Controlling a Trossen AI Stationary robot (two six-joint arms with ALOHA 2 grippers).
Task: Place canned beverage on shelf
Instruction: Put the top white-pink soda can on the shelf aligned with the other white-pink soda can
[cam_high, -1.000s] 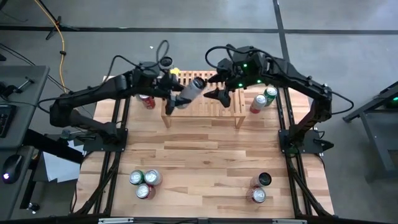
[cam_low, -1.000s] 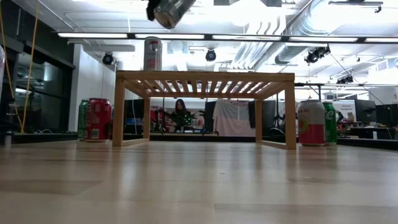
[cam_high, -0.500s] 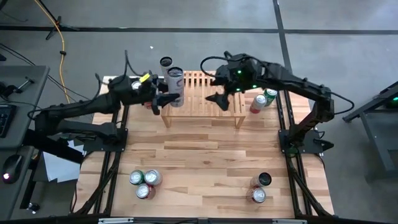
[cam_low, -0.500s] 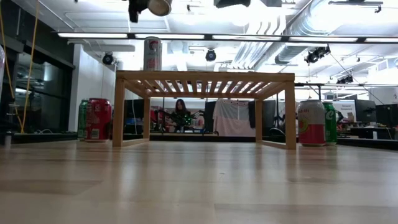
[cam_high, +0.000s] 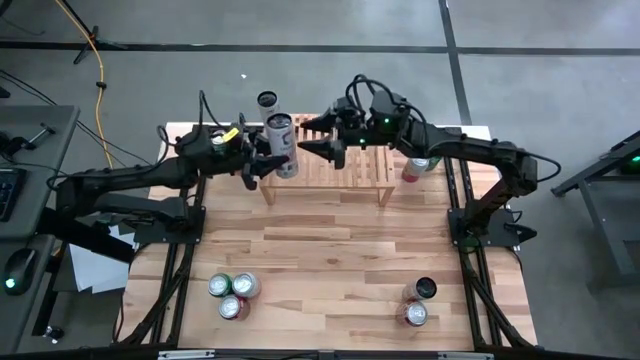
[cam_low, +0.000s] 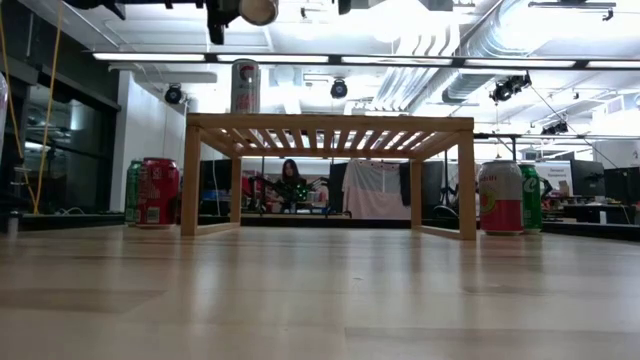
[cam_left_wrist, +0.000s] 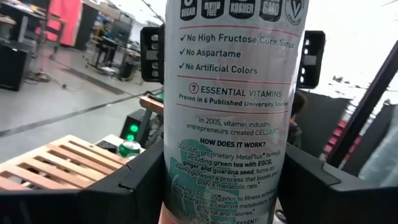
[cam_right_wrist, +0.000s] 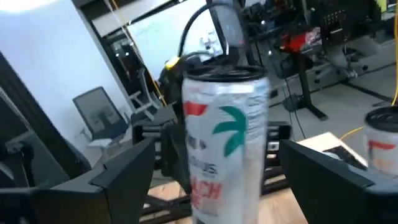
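My left gripper (cam_high: 262, 158) holds a tall silver can (cam_high: 282, 145) upright in its jaws, above the shelf's (cam_high: 345, 160) left end. My right gripper (cam_high: 318, 148) hovers just right of it, jaws spread and empty. Pale wooden worktop (cam_high: 330, 260), other cans at its corners; grey floor, workshop beyond. A second ago the can lay tilted; the right gripper has moved left.

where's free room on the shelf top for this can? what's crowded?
The shelf slats right of the held can look bare up to the right end, though the right tool hangs over part of them. The left end is crowded: a can stands at the back-left corner, with the left tool beside it. The table middle is also bare.
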